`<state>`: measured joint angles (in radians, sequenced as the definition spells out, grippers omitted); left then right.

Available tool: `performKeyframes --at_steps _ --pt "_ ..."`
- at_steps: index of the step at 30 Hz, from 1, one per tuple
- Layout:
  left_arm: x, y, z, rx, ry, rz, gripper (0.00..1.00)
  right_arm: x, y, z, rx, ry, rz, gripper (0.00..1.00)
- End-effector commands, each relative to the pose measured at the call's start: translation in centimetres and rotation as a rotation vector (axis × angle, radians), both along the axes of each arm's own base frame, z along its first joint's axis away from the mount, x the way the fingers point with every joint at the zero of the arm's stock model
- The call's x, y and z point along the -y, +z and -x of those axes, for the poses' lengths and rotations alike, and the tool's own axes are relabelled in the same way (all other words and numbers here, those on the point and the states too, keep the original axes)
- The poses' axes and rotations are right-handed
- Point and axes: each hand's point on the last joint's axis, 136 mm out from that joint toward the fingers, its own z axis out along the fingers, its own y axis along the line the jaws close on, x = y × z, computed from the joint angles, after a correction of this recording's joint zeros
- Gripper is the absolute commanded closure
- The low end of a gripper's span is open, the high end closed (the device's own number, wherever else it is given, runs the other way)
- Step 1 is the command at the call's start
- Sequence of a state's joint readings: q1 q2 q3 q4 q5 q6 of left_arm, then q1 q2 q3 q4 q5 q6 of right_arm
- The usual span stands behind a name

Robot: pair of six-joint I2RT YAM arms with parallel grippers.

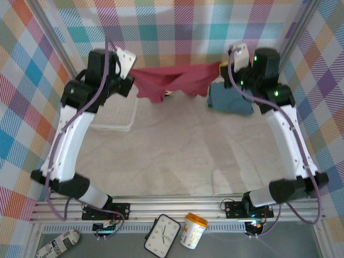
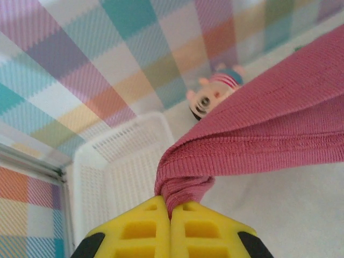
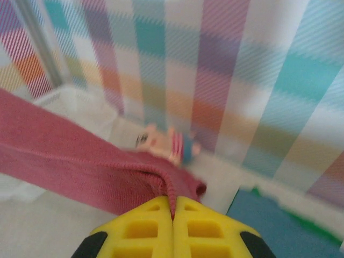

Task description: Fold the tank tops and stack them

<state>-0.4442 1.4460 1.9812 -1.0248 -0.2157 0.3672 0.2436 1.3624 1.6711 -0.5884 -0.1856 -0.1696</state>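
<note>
Two closed grippers stretch dark red tank top (image 1: 172, 79) across upper frame: left gripper (image 2: 170, 207) clamps one end, right gripper (image 3: 173, 207) other; blue-grey tank top (image 1: 231, 99) upper right.

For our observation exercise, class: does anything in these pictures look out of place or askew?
A small doll lies on its side by the back wall, behind the hanging dark red tank top: a toy among laundry. Nothing looks spilled or damaged.
</note>
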Motion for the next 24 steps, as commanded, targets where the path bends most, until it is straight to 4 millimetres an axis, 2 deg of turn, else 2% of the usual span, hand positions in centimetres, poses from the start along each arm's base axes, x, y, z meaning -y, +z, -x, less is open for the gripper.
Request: performKeyframes --at_steps 1,3,5,8,11,15,20,24 --pt "0.8 -7.2 4.4 -0.193 -0.078 0.026 1.0 -0.1 -6.8 3.5 -0.162 0.056 0.027 1.0" --pt "0.9 -12.1 6.7 -0.298 -0.075 0.038 1.0 -0.1 -11.8 5.9 -0.286 0.082 0.052 1.0" --pt "1.9 -16.4 9.2 -0.386 -0.091 0.09 1.0 0.7 -17.1 7.8 -0.406 0.072 0.107 1.0" --pt "3.7 -21.4 12.5 -0.485 -0.103 0.11 1.0 2.0 -21.9 9.6 -0.504 0.065 0.207 1.0" --pt "5.6 -25.2 15.3 -0.588 -0.105 0.125 1.0 3.9 -24.8 9.8 -0.522 -0.016 0.305 1.0" --pt "6.6 -27.2 17.8 -0.617 -0.106 0.149 1.0 5.1 -26.5 12.0 -0.527 -0.034 0.349 1.0" --pt "7.9 -29.8 20.4 -0.711 -0.138 0.138 0.99 5.5 -29.7 17.7 -0.566 0.11 0.435 1.0" --pt "9.8 -30.5 21.8 -0.734 -0.184 0.123 0.98 5.9 -30.8 20.9 -0.542 0.228 0.504 1.0"
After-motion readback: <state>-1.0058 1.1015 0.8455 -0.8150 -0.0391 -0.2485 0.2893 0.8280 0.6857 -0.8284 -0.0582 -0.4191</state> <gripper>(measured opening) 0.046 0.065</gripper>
